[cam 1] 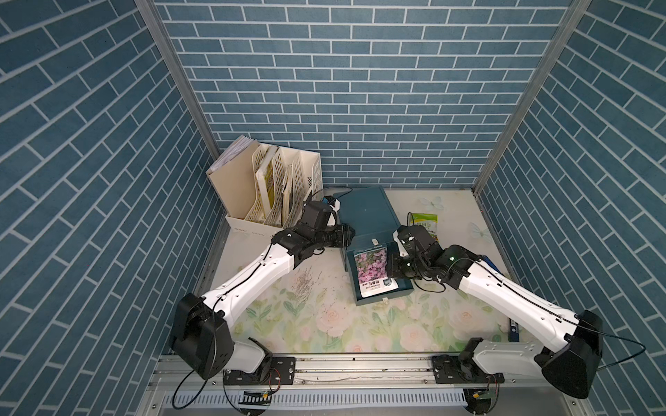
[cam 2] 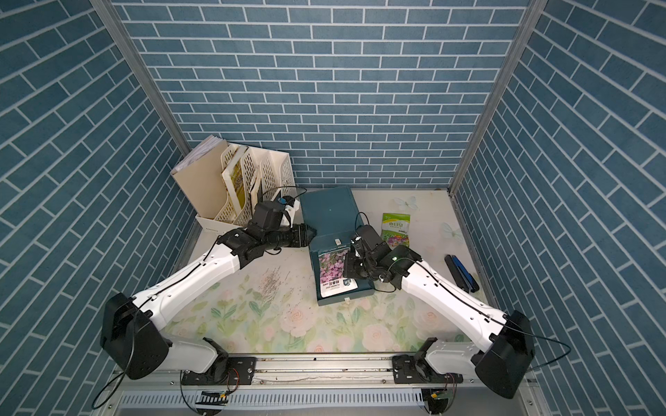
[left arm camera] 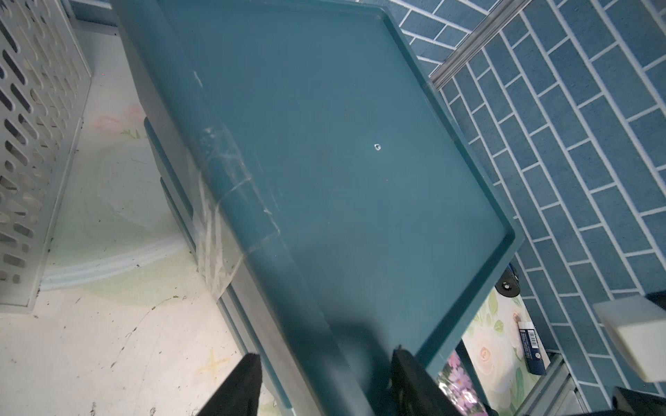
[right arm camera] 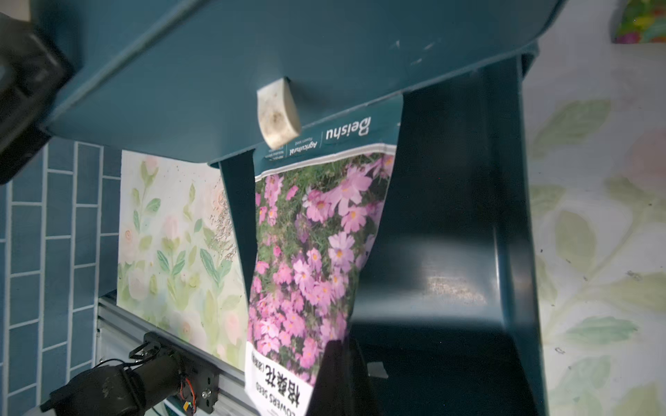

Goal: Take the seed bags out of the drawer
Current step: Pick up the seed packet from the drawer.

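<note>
Pink-flower seed bag [cam 1: 371,268] seen lying in the open drawer [cam 1: 405,286], pinched at its edge by the closed right gripper [cam 1: 390,269], green seed bag [cam 1: 425,220] laid on the table [cam 1: 324,324], cabinet [cam 1: 367,212] edge clamped by the left gripper [cam 1: 349,234]

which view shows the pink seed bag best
Right wrist view: the glossy pink-flowered seed packet shows large mid-frame, print readable. Both top views show it small in the teal plastic drawer, part-hidden by the right arm. The left wrist view catches one corner.
</note>
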Robot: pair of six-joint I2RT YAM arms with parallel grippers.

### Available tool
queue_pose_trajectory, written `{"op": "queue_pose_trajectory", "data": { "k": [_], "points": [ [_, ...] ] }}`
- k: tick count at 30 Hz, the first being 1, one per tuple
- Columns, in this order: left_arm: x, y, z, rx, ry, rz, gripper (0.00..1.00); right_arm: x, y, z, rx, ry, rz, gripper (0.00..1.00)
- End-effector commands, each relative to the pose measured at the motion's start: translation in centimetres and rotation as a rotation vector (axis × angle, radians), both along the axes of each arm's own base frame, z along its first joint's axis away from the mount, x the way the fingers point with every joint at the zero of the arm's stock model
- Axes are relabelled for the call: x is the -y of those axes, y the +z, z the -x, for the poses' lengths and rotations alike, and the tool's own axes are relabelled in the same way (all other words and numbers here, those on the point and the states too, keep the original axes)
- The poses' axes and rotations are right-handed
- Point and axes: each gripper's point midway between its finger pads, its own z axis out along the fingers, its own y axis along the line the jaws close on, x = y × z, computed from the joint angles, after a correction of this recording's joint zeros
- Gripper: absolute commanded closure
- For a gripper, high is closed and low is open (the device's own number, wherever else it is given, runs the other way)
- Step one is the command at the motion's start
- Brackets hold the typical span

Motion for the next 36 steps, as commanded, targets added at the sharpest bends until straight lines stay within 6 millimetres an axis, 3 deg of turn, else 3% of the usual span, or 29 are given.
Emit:
{"op": "queue_pose_trajectory", "data": {
  "k": [1, 11, 20, 31, 36],
  "points": [
    [-1.0, -2.5, 1.7, -0.084, -0.026, -0.072, 0.39, 0.9, 1.4, 1.2, -0.023, -0.012, -0.03, 1.0],
    [-1.1, -2.6, 1.8, -0.086, -0.027, -0.077, 0.39, 3.3, 3.3, 2.9, -0.014, -0.056, -0.046, 1.0],
    [-1.1, -2.6, 2.0, -0.091, -0.033, -0.076, 0.39, 7.6, 5.2, 3.2, 0.044, -0.16, 0.041, 1.0],
    [-1.1, -2.8, 2.2, -0.093, -0.041, -0.082, 0.39, 13.0, 7.1, 1.8, 0.109, -0.339, 0.099, 1.0],
    [-1.1, -2.6, 2.2, -0.092, -0.046, -0.079, 0.39, 15.7, 7.1, 0.5, 0.115, -0.418, 0.151, 1.0]
  ]
}}
